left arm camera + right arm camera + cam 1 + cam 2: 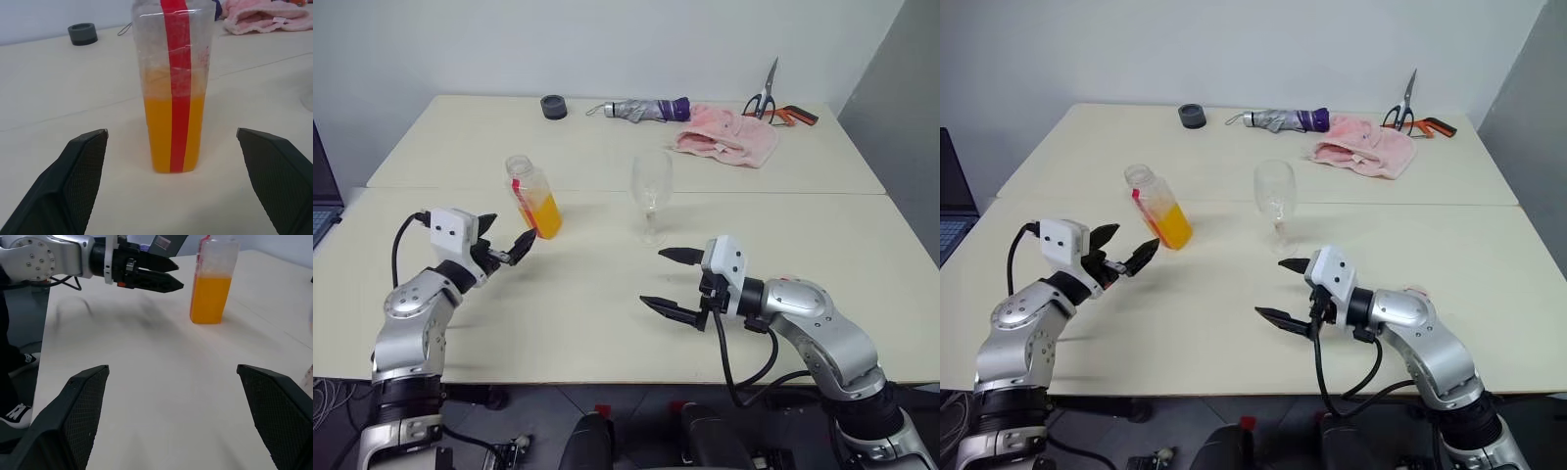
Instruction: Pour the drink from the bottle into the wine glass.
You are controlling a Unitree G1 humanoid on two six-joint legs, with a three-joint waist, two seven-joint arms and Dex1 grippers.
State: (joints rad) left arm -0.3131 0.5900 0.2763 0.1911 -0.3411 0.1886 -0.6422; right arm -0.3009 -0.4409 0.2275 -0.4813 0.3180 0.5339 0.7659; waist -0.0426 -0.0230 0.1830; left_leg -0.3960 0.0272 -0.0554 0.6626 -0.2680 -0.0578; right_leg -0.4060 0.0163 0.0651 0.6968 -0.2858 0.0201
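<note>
Looking down over my two arms, I am seeing the bottle [532, 199] standing upright on the pale, smooth surface [607, 304]. It is a small, squarish bottle of clear plastic with a red strip running down one side. Its top is open, with no cap on it. The drink [173, 134] inside is see-through orange and is filling about the lower half.

My left gripper [503, 244] is pointing at the bottle from just beside it. Its two black fingers [80, 166] are pointed and have a fine bumpy grain. They are standing wide apart and are holding nothing. In the left wrist view the bottle is sitting between the two tips but a bit beyond them, not touching.

The wine glass [651, 194] is standing upright near the bottle, to its right. It is clear, with a round bowl, a thin stem and a round foot, and it is looking empty.

My right gripper [668, 279] is hanging just in front of the glass. Its fingers are spread wide too, gripping nothing.

At the far edge are lying a soft pink cloth [726, 137], a folded grey and purple umbrella [638, 110], scissors [764, 96] and a dark round roll [553, 107].
</note>
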